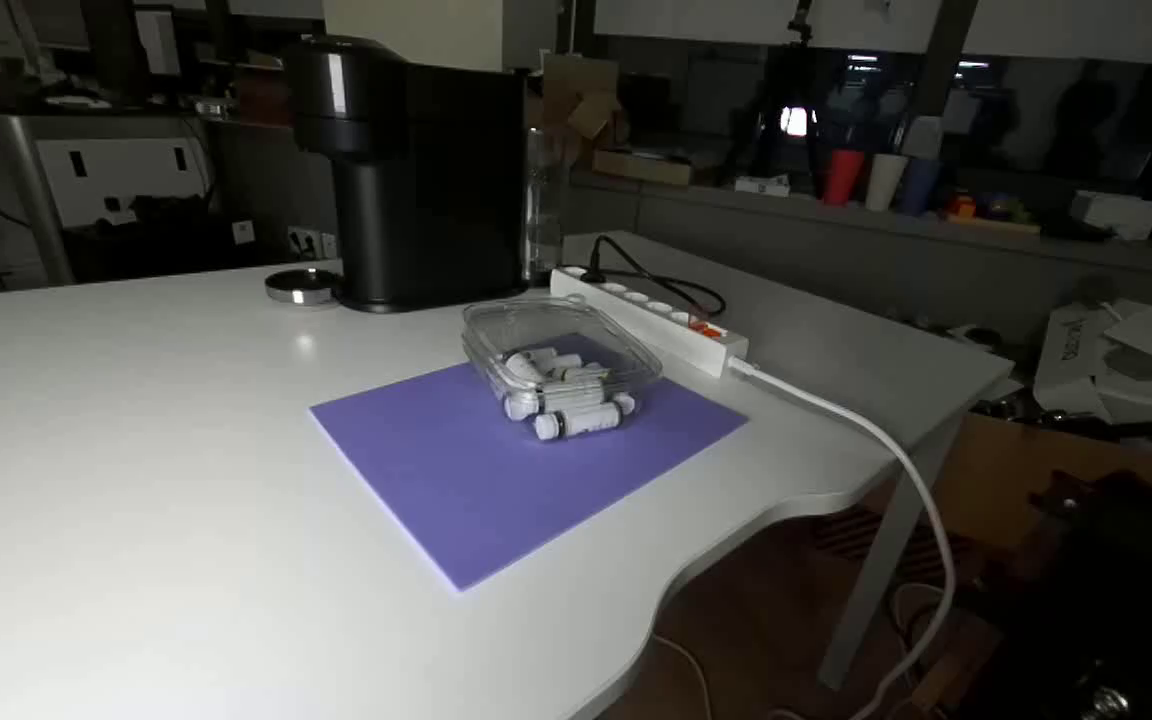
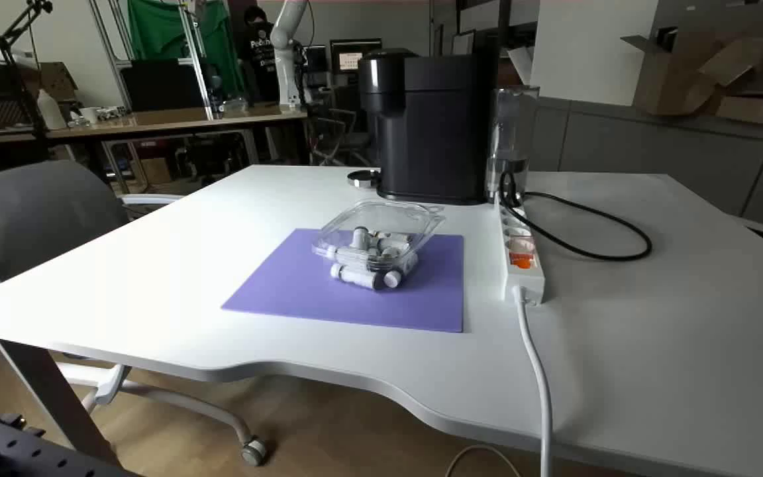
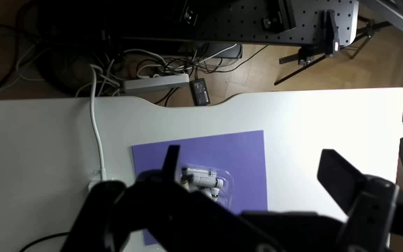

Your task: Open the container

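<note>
Gripper [image 3: 250, 164] gaping wide; that container [image 1: 536, 322], back from the bench's curved edge [image 2: 275, 366], looks flimsy, slick: I'd pinch its rim [image 1: 639, 376].

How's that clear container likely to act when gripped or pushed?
The container looks thin-walled, so it may flex when squeezed. Low and wide on the purple sheet, it would probably slide rather than tip. The round vials inside would likely roll.
</note>
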`<action>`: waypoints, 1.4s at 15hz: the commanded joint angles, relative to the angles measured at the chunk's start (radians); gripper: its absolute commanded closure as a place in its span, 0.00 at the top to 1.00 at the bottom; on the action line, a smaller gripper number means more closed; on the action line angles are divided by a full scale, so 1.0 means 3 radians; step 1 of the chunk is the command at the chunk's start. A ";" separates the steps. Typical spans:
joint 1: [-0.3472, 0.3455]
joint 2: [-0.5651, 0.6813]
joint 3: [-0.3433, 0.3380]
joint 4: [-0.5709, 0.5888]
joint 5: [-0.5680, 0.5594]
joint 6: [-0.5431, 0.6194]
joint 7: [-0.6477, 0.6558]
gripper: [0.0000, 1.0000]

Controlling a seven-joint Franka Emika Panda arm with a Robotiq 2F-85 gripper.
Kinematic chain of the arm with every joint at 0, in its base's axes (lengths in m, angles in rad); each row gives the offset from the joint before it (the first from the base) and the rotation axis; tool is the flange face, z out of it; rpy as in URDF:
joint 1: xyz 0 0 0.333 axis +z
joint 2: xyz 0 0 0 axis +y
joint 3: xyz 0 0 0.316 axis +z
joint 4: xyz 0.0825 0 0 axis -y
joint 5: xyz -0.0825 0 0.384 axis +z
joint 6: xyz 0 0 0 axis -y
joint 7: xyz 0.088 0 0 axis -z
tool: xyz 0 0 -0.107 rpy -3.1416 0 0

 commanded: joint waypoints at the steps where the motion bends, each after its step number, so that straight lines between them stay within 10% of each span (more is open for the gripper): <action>1: -0.0057 0.0014 0.0042 0.0009 0.0019 0.0000 -0.0024 1.00; 12: -0.0057 0.0011 0.0042 0.0010 0.0019 0.0002 -0.0024 1.00; 21: -0.0074 0.0590 0.0172 -0.0574 -0.0224 0.1759 0.0013 1.00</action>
